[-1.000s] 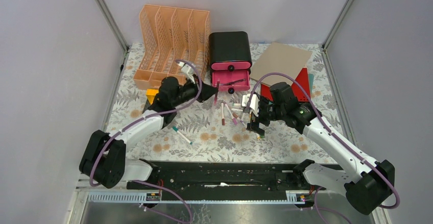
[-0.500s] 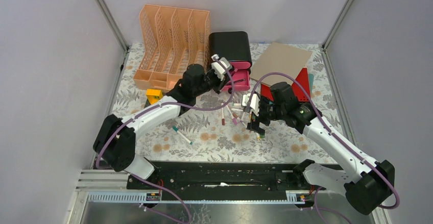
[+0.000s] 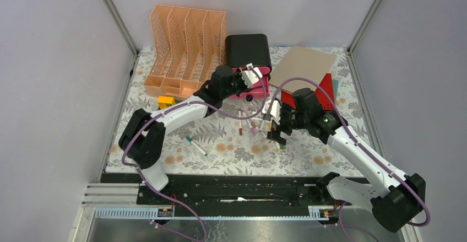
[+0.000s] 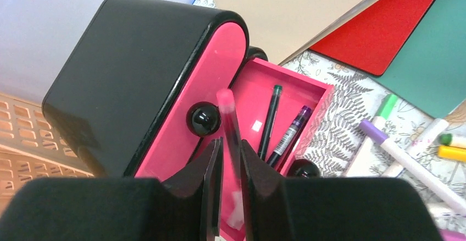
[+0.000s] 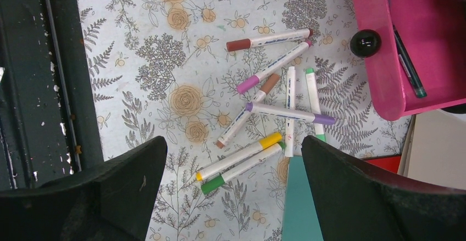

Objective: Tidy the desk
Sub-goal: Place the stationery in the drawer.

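The desk (image 3: pixel 220 148) has a fern-and-flower cloth. At its back stands the black drawer box (image 3: pixel 248 52) with its lower pink drawer (image 4: pixel 308 87) pulled out. In the drawer lie a dark pen (image 4: pixel 272 120) and a purple pen (image 4: pixel 294 131). My left gripper (image 3: pixel 254 76) hangs over this drawer, its jaws just opening to release a pink pen (image 4: pixel 226 109) that sticks out past the fingertips (image 4: pixel 211 153). My right gripper (image 5: pixel 233 142) is wide open above several loose markers (image 3: pixel 250 122). A yellow-capped marker (image 5: pixel 242 156) and a green-capped one (image 5: pixel 242 169) lie between its fingers on the desk (image 5: pixel 165 43).
An orange file rack (image 3: pixel 184 38) stands at the back left, with a yellow block (image 3: pixel 165 101) in front of it. Tan (image 3: pixel 305 63), red (image 3: pixel 330 96) and teal (image 5: pixel 299 202) folders lie at the right. One marker (image 3: pixel 196 145) lies alone left of centre. A black rail (image 3: pixel 237 187) runs along the near edge.
My left arm has swung right from in front of the rack to over the open drawer, carrying the pink pen. The right arm has barely moved.
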Motion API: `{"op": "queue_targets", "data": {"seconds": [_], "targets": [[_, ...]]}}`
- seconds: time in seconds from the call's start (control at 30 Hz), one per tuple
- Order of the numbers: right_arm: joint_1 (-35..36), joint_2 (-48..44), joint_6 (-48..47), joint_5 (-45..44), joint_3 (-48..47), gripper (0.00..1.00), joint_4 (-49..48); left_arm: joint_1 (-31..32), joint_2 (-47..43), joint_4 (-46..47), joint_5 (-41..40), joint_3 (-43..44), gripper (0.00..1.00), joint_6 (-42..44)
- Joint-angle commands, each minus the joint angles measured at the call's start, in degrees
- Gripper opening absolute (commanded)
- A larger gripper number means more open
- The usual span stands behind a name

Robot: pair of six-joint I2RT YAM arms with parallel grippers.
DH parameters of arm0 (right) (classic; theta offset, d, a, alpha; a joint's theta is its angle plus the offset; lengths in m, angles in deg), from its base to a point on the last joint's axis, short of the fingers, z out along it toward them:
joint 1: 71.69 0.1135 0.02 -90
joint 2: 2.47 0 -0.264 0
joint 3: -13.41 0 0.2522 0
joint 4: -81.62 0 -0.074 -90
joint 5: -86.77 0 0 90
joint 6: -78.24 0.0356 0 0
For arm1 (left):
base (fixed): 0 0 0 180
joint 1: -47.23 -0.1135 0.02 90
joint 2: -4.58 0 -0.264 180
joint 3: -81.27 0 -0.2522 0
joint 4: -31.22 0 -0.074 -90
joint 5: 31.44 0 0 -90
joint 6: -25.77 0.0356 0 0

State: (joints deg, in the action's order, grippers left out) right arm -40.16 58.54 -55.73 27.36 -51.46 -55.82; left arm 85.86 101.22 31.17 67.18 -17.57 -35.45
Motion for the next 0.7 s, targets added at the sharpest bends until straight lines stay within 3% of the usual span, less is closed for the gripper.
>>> {"op": "queue_targets", "data": {"seconds": [0.0,0.33,0.67], "targets": [[-0.6,-0.9,-0.8,-0.1,0.0,1.00,-1.5,0.2,3.1,3.4,-0.9,4.5,0.22,5.0],[-0.9,-0.6,-0.8,0.0,0.1,1.00,-1.5,0.2,8.1,3.3,-3.6,7.0,0.25,7.4],[-0.9,-0.2,-0.9,0.0,0.2,1.00,-1.6,0.2,0.4,7.3,-2.3,1.3,0.46,-4.3]]}}
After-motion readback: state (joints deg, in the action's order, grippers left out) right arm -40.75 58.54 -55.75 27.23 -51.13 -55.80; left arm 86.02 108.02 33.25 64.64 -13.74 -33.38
